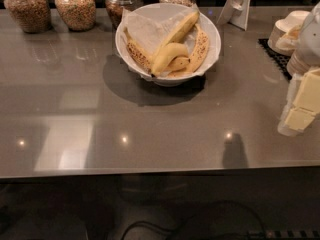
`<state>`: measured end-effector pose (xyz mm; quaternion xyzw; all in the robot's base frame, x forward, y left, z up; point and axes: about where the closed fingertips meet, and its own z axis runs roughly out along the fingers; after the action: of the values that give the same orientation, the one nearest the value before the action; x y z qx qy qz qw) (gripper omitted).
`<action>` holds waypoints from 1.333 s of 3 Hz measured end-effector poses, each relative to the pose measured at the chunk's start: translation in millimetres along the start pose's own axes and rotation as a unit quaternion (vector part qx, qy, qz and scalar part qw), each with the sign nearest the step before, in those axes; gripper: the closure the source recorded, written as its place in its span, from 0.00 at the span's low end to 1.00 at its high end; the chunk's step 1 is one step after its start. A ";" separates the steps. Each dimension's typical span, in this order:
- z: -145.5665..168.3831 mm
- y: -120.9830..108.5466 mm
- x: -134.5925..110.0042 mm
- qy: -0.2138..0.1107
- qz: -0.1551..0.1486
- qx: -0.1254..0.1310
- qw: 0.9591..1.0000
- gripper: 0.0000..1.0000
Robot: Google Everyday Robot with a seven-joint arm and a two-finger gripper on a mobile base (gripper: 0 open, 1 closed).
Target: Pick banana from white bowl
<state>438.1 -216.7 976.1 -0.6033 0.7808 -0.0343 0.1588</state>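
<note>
The white bowl (214, 38) stands at the back middle of the grey counter, lined with white paper. Several bananas lie in it. The clean yellow banana (168, 57) lies curved in the bowl's middle front. Long brown-speckled bananas lie around it, one on the right (200, 48), one at the left (137, 54) and one pointing up to the back (181, 28). My gripper (303, 105), white with pale yellow ends, hangs at the right edge of the view over the counter. It is well to the right of the bowl, apart from it, and holds nothing that I can see.
Several glass jars of grains (75, 6) stand along the back edge left of and behind the bowl. A white sign stand (238, 6) is behind the bowl's right. Stacked small pale bowls (289, 28) sit on a black mat (274, 55) at back right. The counter's front edge (150, 173) runs across the lower view.
</note>
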 end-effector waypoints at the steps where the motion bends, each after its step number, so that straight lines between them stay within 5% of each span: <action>1: 0.0 0.0 0.0 0.000 0.000 0.000 1.000 0.00; 3: 4.2 -38.2 -24.1 -0.039 -0.036 0.041 0.998 0.00; 4: 13.7 -76.6 -55.0 -0.080 -0.080 0.066 0.991 0.00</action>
<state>525.6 -183.0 993.3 -0.6527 0.7109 -0.0494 0.2570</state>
